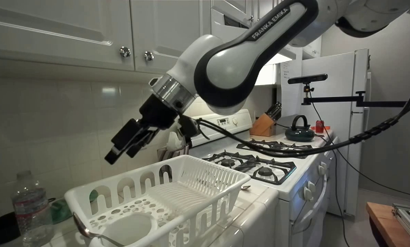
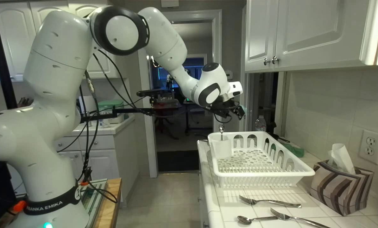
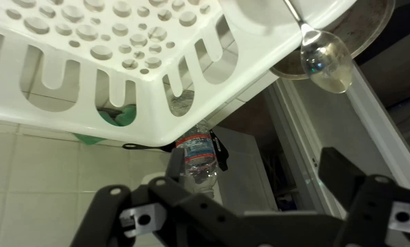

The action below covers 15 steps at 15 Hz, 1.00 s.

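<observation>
The gripper [image 3: 254, 164] is hanging wide and empty above the rack [image 2: 265, 174], seemingly readying a grasp; the spoon [image 3: 327, 61] in the rack's cup [image 2: 222, 148] is probably calling for lowering.

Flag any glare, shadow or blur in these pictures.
Wrist view: bright glints on the spoon; the dark, open jaws look slightly soft in the foreground. In an exterior view: a glare patch on the wall tiles. In an exterior view: striped light and shadow on the counter beside the dish rack.
</observation>
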Each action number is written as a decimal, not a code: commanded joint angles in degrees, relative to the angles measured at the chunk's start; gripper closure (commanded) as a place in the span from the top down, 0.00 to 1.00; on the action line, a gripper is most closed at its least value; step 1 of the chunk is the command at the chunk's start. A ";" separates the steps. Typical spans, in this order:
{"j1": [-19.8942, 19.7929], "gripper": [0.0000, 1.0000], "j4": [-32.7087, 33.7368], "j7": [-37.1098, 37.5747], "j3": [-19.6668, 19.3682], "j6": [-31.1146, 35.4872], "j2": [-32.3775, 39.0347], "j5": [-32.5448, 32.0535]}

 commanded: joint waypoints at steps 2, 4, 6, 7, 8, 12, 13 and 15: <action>4.16 1.00 -5.53 6.14 -8.24 -10.97 -12.47 6.52; 7.88 1.00 -6.98 8.72 -14.52 -15.68 -15.98 7.85; 11.55 1.00 -8.56 11.99 -20.62 -19.94 -18.70 6.95; 13.14 1.00 -9.31 14.17 -23.40 -21.25 -19.63 5.52; 14.37 1.00 -10.08 16.23 -25.66 -22.04 -20.13 4.62; 16.31 1.00 -9.66 14.48 -29.40 -20.60 -19.02 5.76; 16.44 1.00 -10.49 14.58 -30.04 -19.75 -19.22 5.69; 16.54 1.00 -11.29 14.69 -30.40 -18.96 -19.31 5.68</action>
